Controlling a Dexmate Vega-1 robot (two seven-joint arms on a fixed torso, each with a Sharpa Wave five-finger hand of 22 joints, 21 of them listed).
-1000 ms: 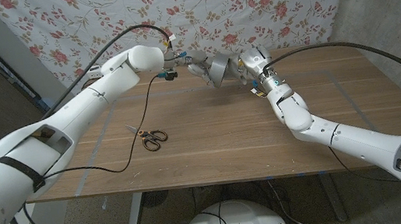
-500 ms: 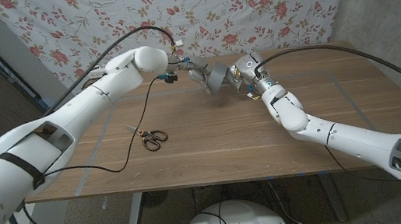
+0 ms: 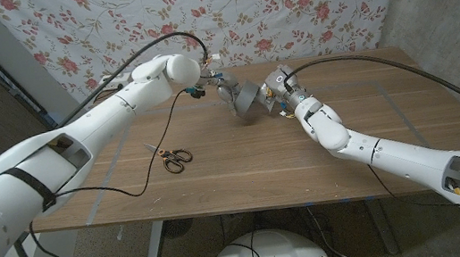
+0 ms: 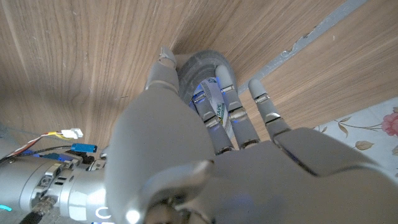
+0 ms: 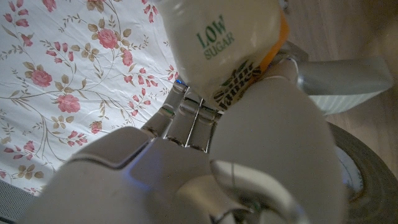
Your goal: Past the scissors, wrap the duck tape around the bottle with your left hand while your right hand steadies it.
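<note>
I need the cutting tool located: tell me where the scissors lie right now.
In the head view the scissors lie on the wooden table, left of centre, under the left arm, nearer the front edge than the tape roll.

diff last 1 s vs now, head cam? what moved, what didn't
Both hands, left hand on the duck tape roll and right hand on the bottle, came down together, and the roll dropped closer to the table. Both hands kept their hold. The scissors stayed put.
</note>
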